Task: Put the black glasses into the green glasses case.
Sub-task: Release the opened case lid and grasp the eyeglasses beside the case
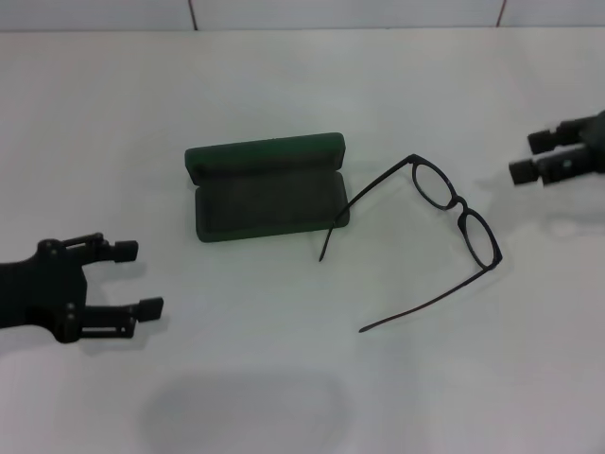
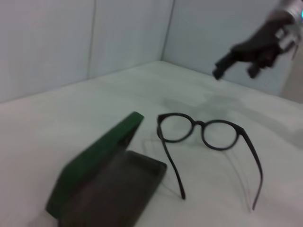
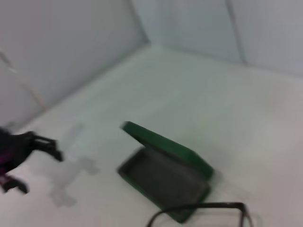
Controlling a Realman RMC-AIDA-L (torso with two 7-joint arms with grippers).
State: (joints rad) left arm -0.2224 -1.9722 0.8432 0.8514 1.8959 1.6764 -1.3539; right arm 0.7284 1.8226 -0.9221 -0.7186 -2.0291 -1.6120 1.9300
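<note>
The green case [image 1: 267, 192] lies open mid-tabletop, lid propped up toward the far edge. The black glasses [image 1: 444, 227] rest unfolded just beside it on the right, one temple tip reaching its corner. Left gripper [image 1: 130, 277] hovers released near the left edge; right gripper [image 1: 532, 157] moves spread at the right edge.
</note>
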